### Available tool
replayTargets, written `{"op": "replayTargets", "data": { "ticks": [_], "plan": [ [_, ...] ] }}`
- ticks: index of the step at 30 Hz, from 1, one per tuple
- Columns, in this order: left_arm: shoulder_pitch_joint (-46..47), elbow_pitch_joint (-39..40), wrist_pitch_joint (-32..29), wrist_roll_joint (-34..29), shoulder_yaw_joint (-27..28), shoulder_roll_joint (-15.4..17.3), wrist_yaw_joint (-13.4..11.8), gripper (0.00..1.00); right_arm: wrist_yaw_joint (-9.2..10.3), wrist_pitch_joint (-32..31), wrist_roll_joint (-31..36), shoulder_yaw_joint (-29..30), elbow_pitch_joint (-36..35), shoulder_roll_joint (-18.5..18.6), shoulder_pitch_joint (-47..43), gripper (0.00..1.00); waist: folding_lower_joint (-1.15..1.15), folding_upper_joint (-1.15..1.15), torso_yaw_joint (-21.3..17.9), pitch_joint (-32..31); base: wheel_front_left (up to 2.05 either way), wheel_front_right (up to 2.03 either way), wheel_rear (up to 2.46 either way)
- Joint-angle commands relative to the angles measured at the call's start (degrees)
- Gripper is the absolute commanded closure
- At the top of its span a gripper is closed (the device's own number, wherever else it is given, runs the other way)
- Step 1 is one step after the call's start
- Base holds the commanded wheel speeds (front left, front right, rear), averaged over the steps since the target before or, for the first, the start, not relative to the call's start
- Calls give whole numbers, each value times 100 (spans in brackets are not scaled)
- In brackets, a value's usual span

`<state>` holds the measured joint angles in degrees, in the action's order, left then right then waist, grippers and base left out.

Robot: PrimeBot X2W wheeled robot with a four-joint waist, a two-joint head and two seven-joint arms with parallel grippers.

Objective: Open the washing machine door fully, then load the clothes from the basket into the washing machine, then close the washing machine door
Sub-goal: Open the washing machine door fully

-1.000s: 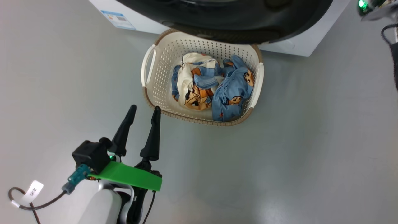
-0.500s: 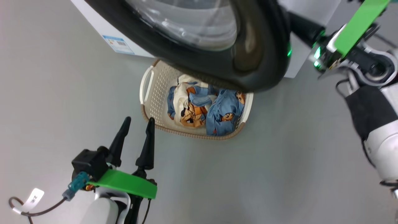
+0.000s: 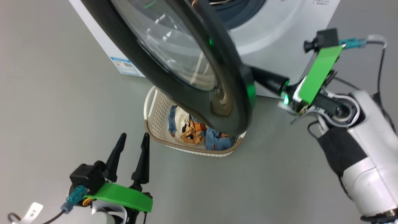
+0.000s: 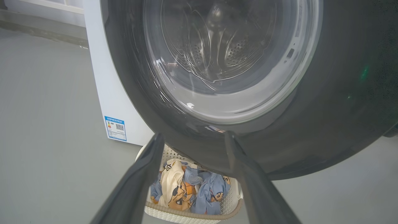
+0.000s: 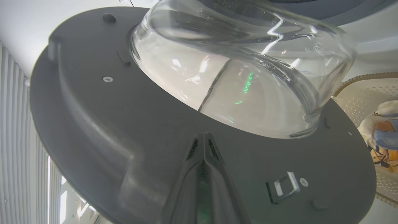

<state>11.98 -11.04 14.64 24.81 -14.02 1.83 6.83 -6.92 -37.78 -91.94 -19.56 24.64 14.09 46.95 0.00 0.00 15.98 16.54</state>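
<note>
The washing machine door (image 3: 174, 62), black rimmed with a glass bowl, stands partly swung out from the white washing machine (image 3: 273, 37) and hangs over the basket (image 3: 154, 112). Blue and cream clothes (image 3: 192, 132) lie in the basket. My left gripper (image 3: 134, 136) is open and empty, low over the floor just left of the basket. In the left wrist view my left gripper (image 4: 193, 134) points at the door (image 4: 326, 109) and the clothes (image 4: 186, 189). My right gripper (image 5: 203, 135) is shut, its tips against the door's grey inner face (image 5: 93, 124) below the glass bowl (image 5: 242, 77).
A blue label sticker (image 3: 124, 66) marks the machine's lower left corner. The grey-blue gasket (image 3: 242, 12) shows behind the door. A metal latch (image 5: 284, 186) sits on the door's inner rim. Bare grey floor (image 3: 46, 109) spreads to the left and front.
The head camera has tilted up. The door has swung further out from the machine, and my right arm has come into view behind it. My left gripper has hardly moved.
</note>
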Motion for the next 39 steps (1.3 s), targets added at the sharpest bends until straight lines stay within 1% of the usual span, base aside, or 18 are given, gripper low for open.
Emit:
{"op": "replayTargets", "data": {
  "ticks": [1,7,20,26,32,33,35,36,37,38,39],
  "plan": [
    [-55,102,36,-94,213,105,8,0,-57,-84,21,-133,-234,-180,-257,100,0,0,16,-125,0,0,0],
    [-151,89,36,-133,218,105,9,0,-57,-162,32,-238,-387,-271,-560,100,0,0,53,-296,0,0,0],
    [-374,85,36,-180,228,105,4,0,-57,-161,114,-501,-768,-630,-1147,100,0,0,235,-604,0,0,0],
    [-425,67,36,-180,219,105,-5,0,-57,-137,116,-542,-785,-738,-1250,100,0,0,283,-704,0,0,0],
    [-488,44,36,-200,243,105,-8,0,-57,-70,122,-506,-779,-790,-1323,100,0,0,246,-809,0,0,0],
    [-498,40,36,-200,244,105,-5,0,-57,-31,146,-485,-778,-780,-1341,89,0,0,235,-824,0,0,0],
    [-516,17,36,-211,251,105,5,0,-57,63,178,-434,-773,-764,-1387,63,0,0,197,-872,0,0,0],
    [-527,0,36,-220,258,105,11,0,-57,109,191,-407,-773,-752,-1417,54,0,0,173,-896,0,0,0],
    [-535,-19,36,-233,263,105,17,0,-57,160,213,-380,-775,-731,-1447,37,0,0,147,-917,0,0,0],
    [-541,-40,36,-250,271,105,24,0,-57,219,236,-352,-775,-709,-1483,9,0,0,119,-938,0,0,0],
    [-543,-62,36,-266,286,105,30,0,-57,285,268,-326,-777,-679,-1520,0,0,0,88,-959,0,0,0]
  ]
}}
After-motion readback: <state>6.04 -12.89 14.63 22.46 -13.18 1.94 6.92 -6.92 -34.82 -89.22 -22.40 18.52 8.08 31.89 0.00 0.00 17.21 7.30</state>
